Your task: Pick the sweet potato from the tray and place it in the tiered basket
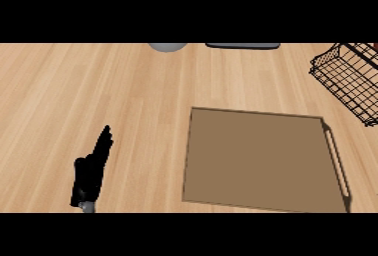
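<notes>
The left hand (91, 170) shows at about seven o'clock in the head view, fingers straight and pointing up, holding nothing, resting near the lower edge. The right hand does not show anywhere, so whether it carries anything cannot be told.

Just to the right, from about five o'clock toward the centre, lies the brown tray (262, 157) with a raised rim and a handle slot along its right side. No sweet potato shows on it.

Farther off, at about two o'clock, the black wire tiered basket (348, 75) juts in from the right edge, tilted in the view; a sliver of reddish colour shows at its far corner, too little to name. At twelve o'clock a grey rounded object (169, 46) and a dark flat object (243, 45) sit at the counter's far edge.

Judging from the tray, the pick looks done. If the unseen right hand has the sweet potato, the next move is lowering it into a basket tier, clear of the wire rim.
</notes>
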Robot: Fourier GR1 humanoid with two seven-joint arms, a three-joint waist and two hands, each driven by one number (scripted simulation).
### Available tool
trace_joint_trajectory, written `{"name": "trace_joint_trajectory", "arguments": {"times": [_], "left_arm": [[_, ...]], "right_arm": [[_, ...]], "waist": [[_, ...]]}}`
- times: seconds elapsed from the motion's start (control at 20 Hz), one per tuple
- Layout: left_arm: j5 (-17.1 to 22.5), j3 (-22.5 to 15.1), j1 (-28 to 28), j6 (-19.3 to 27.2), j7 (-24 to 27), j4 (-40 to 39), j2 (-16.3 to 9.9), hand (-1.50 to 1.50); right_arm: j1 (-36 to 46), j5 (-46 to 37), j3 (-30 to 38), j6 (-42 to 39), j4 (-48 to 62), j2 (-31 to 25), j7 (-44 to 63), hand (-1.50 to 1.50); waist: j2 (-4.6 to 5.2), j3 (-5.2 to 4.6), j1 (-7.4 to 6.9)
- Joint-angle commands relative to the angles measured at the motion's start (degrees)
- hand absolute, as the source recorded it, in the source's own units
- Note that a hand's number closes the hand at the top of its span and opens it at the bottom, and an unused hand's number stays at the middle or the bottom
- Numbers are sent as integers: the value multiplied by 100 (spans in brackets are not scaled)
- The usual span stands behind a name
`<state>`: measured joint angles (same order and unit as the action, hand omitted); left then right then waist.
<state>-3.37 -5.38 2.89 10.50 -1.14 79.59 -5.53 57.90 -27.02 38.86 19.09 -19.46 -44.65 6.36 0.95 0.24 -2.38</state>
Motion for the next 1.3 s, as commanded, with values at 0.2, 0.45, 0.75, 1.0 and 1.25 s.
{"name": "trace_joint_trajectory", "arguments": {"times": [0.2, 0.45, 0.75, 1.0, 1.25], "left_arm": [[-42, 106, 73, 147, 57, -155, 50, 0], [-45, 51, 468, 106, 125, 50, 28, 0], [143, 343, 283, 49, 43, -22, -77, 0], [132, 337, 704, 115, 150, 182, -51, 0], [14, 231, 736, 178, 178, 204, 26, 0]], "right_arm": [[-325, 388, 546, 1293, -375, -342, -430, -150], [-803, 496, 717, 1161, -538, -1141, 156, -150], [-2207, 1382, 1509, 159, -1179, -1559, 16, -150], [-3601, 1909, 2200, -876, -1609, -1859, -9, -150], [-4895, 2639, 3203, -2048, -2020, -1901, -152, -150]], "waist": [[-71, -19, 197], [-134, -29, 315], [-160, -30, 491], [-197, -32, 643], [-183, -31, 632]]}}
